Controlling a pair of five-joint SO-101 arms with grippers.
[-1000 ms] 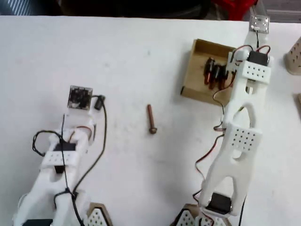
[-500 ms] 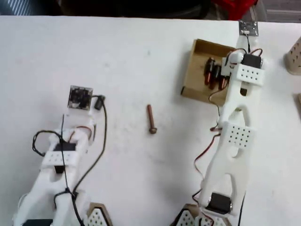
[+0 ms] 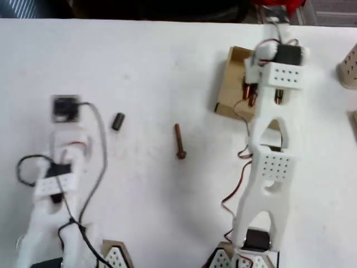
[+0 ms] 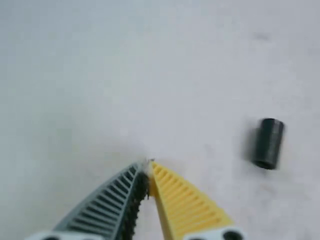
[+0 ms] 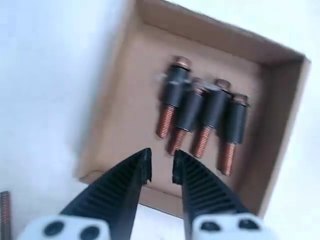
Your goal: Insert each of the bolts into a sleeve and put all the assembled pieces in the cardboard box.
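- High view: I am looking down on the white table [image 3: 145, 67], and the job is looking mostly done but not finished. One loose bolt [image 3: 178, 140] is lying bare near the middle, a slim coppery rod with a wider head. One sleeve [image 3: 117, 121] is lying apart from it, nearer the left arm [image 3: 53, 184]. The right arm [image 3: 270, 167] is standing over the cardboard box [image 3: 226, 95] and covering much of it. I am making out assembled pieces [image 3: 249, 92] inside, though I cannot count them from here.
- Left wrist view: the left gripper [image 4: 149, 169] is hanging over bare table. Its ribbed fingers, one grey and one yellow, are pressing tip to tip and gripping nothing. The sleeve is lying on its side, near the tips but not touching them: a short, dark, matte cylinder.
- Right wrist view: the right gripper [image 5: 161, 162] is hovering above the box beside one wall. Its black ribbed fingers are sitting a narrow gap apart and holding nothing. Four assembled pieces are lying side by side on the box floor, each showing a threaded copper shank poking out of a dark sleeve. The box is plain brown card, shallow and open-topped. I am judging that one bolt and one sleeve are left to join and box.
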